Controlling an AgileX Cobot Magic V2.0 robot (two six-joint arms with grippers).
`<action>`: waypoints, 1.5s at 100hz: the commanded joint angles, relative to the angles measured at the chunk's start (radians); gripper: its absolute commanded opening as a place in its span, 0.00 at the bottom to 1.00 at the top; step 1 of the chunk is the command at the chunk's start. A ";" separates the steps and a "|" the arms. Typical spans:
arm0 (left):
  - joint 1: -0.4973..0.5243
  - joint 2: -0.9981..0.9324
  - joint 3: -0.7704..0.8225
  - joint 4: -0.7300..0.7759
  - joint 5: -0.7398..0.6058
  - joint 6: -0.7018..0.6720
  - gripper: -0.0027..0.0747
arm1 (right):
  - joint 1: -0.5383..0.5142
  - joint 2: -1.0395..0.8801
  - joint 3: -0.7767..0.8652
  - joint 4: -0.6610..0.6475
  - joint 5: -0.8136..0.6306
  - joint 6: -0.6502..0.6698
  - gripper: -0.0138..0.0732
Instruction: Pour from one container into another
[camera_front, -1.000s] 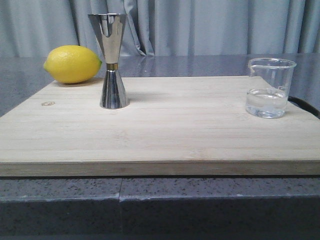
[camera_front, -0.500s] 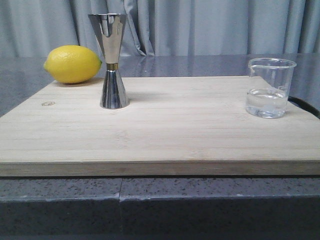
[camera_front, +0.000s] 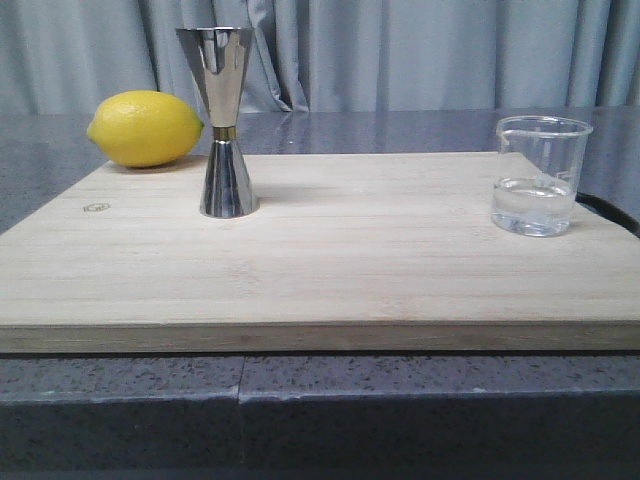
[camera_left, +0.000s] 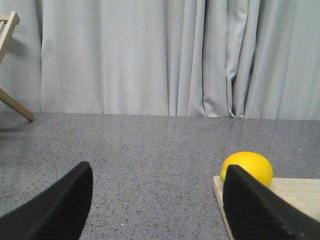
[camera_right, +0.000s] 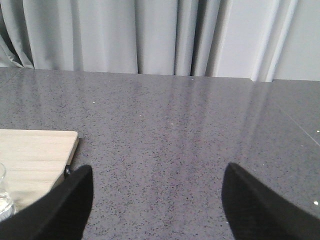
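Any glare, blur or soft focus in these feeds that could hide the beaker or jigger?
Front view: sharp and evenly lit; the jigger mirrors the curtains but its outline is crisp; the beaker is see-through, its rim and liquid line readable; a faint sheen on the counter behind. Left wrist view: the fingers are dark, the lemon slightly soft. Right wrist view: mild counter sheen; only a sliver of the beaker shows at the edge.

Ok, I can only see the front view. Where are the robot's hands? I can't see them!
Observer: The left gripper is open, with the lemon peeking out behind one finger.
Operator: And the other hand?
Observer: The right gripper is open too, holding nothing.
Operator: Is it near the water cup?
Observer: Only a sliver of the beaker shows beside one finger, on the board corner.
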 joint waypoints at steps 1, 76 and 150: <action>0.004 0.018 -0.036 -0.013 -0.067 -0.002 0.70 | -0.008 0.020 -0.033 -0.008 -0.084 -0.003 0.72; 0.004 0.112 -0.169 -0.015 0.122 0.016 0.78 | -0.008 0.020 -0.043 0.014 -0.038 -0.003 0.81; 0.004 0.835 -0.398 -0.686 0.390 0.868 0.78 | -0.008 0.025 -0.071 0.017 0.048 -0.003 0.81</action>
